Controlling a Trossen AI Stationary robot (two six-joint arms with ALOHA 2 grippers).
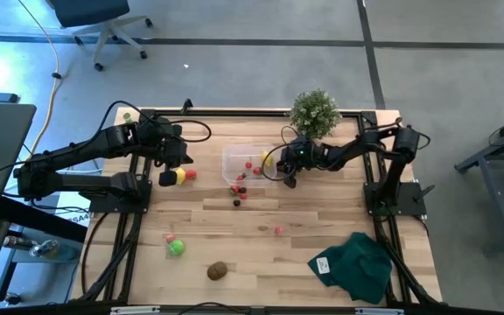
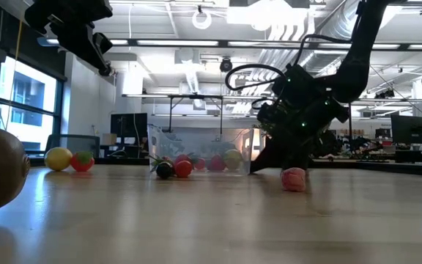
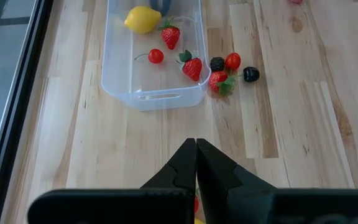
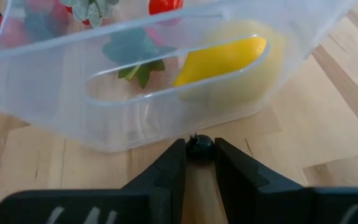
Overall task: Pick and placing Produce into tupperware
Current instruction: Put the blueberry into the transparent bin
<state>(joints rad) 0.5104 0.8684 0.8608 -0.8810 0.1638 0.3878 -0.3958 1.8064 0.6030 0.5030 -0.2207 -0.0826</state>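
Two grippers on record. Right gripper [image 4: 199, 152]: pinching a small dark berry [image 4: 199, 147] between its fingertips, low at the table, just outside the right end wall of the tupperware [image 1: 234, 156]. Tupperware: clear tray at table centre-far, long axis left to right, holding a lemon [image 4: 229, 59], strawberries and a red berry. The held berry lies just right of the tray, so a lift and short move left over the rim is likely needed. Left gripper [image 3: 196, 163]: pressed together, empty, waiting left of the tray. Loose berries [image 3: 232, 71] lie near the tray's front.
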